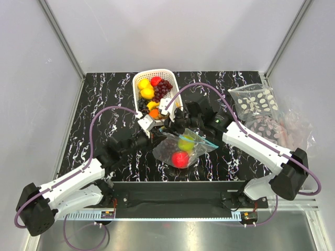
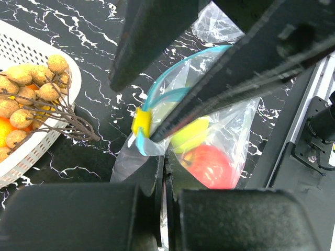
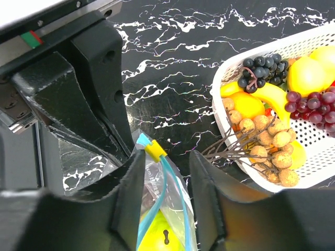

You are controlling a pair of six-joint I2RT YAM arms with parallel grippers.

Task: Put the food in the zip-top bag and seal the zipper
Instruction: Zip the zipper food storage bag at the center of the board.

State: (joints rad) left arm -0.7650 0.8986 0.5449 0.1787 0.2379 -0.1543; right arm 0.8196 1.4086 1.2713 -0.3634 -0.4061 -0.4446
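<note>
The clear zip-top bag (image 1: pixel 194 149) lies mid-table with a red apple (image 1: pixel 180 159), a green fruit (image 1: pixel 186 142) and dark grapes (image 1: pixel 167 149) inside. My left gripper (image 2: pixel 165 163) is shut on the bag's plastic corner just below the yellow slider (image 2: pixel 141 121). The apple (image 2: pixel 212 166) and green fruit (image 2: pixel 191 133) show through the bag. My right gripper (image 3: pixel 166 159) is open and straddles the teal zipper (image 3: pixel 172 183) at its slider (image 3: pixel 155 150). The two zipper tracks stand apart behind the slider. In the top view the left gripper (image 1: pixel 156 137) and right gripper (image 1: pixel 178 128) meet at the bag's far-left corner.
A white slotted basket (image 1: pixel 137 79) with more toy fruit stands just behind the grippers, close to the right gripper's fingers (image 3: pixel 209 178). A clear bag patterned with white ovals (image 1: pixel 256 102) and another crumpled bag (image 1: pixel 285 128) lie at the right. A metal rail runs along the near edge.
</note>
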